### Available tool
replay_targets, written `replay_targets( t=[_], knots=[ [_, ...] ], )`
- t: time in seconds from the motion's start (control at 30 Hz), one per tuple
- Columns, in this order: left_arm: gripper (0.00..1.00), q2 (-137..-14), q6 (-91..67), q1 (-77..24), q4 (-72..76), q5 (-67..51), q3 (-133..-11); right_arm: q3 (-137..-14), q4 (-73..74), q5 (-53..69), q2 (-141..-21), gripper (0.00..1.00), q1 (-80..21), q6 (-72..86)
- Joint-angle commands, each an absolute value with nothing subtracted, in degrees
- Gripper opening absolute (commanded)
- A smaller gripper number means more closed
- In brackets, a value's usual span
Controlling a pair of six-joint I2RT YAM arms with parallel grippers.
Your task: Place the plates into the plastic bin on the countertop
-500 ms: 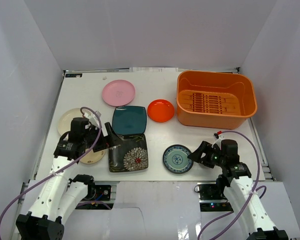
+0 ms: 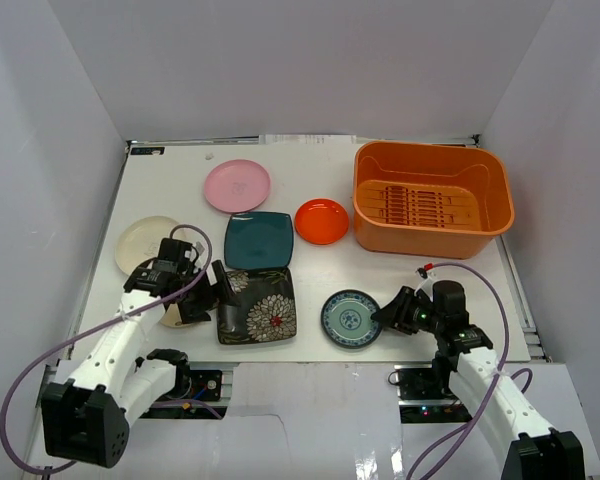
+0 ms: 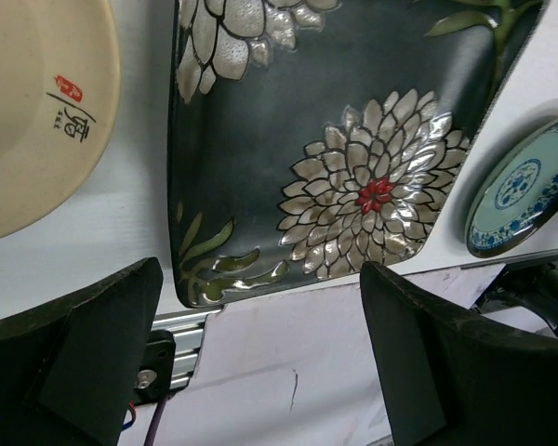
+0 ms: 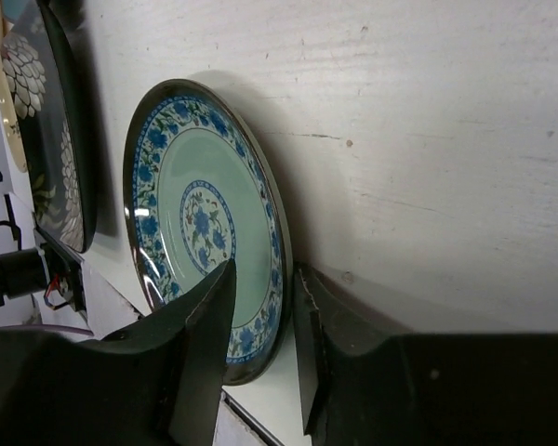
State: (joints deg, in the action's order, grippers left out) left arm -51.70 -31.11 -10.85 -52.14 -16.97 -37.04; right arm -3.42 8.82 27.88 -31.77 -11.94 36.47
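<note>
The small blue-green patterned plate lies near the front edge of the white countertop. My right gripper is shut on its right rim, one finger over the inside and one under the edge. My left gripper stands wide open, hanging over the near-left corner of the square dark flowered plate. A cream plate lies to its left. The teal square plate, pink plate and orange-red dish sit further back. The orange plastic bin stands at the back right.
Pale walls close in the countertop on three sides. A metal rail and the arm bases run along the near edge. Purple cables loop from both arms. The dark flowered plate lies just left of the blue-green plate.
My right gripper has pushed forward onto the blue-green plate's rim and closed on it, nudging the plate slightly left. My left arm has shifted a little toward the near edge, still open.
</note>
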Motion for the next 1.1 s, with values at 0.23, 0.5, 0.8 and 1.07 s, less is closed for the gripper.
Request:
replay_targets(
  t=[0.23, 0.5, 0.8, 1.07],
  knots=[
    [0.98, -63.01, -32.25, -12.22, -53.35, -15.03, -37.35, 2.82, 5.45, 30.05, -28.32, 0.08, -12.57, 38.06],
    [0.98, -67.24, -34.63, -12.13, -50.89, -15.73, -36.04, -7.11, 13.52, 34.62, -17.94, 0.08, -12.57, 39.02],
    [0.98, -66.27, -39.46, -12.22, -47.29, -17.14, -33.14, -23.87, 4.14, 39.55, -21.68, 0.08, -12.57, 46.84],
    [0.97, -66.54, -41.92, -12.22, -43.25, -19.16, -31.47, -40.24, -1.22, 29.19, -37.60, 0.08, -12.39, 42.46]
  ],
)
